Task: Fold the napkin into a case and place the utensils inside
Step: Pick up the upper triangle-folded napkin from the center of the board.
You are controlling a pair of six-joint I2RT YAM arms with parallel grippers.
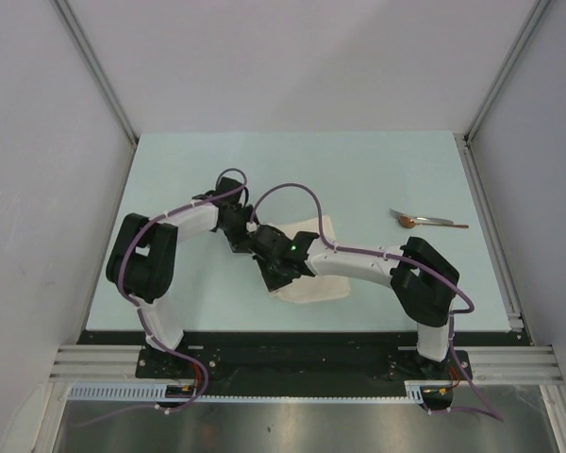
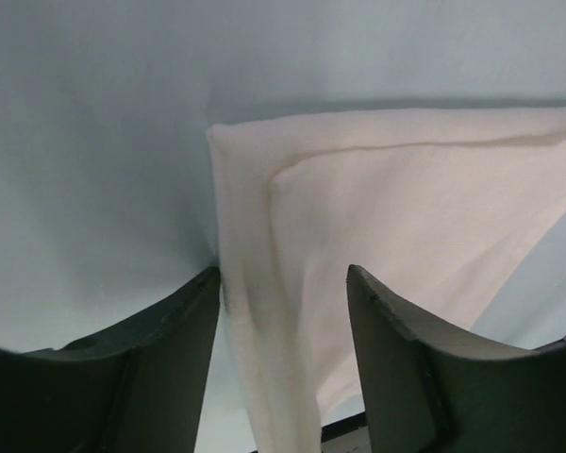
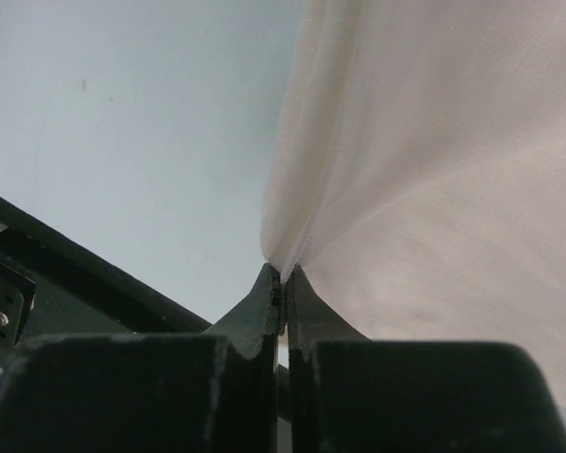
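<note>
The white napkin (image 1: 321,287) lies partly folded at the table's middle, half hidden under both wrists. My left gripper (image 1: 243,243) is open; in the left wrist view (image 2: 283,276) a folded edge of the napkin (image 2: 396,208) runs down between its fingers (image 2: 174,354), and I cannot tell whether they touch it. My right gripper (image 1: 275,279) is shut on a raised edge of the napkin (image 3: 434,170), pinched at its tips in the right wrist view (image 3: 283,272). The spoon (image 1: 426,222), with a brown handle and a coppery bowl, lies on the table at the right, apart from both grippers.
The pale table (image 1: 189,179) ends in a black front rail (image 1: 292,340) close below the napkin. A metal rail (image 1: 491,226) runs along the right edge, and white walls stand on the other sides.
</note>
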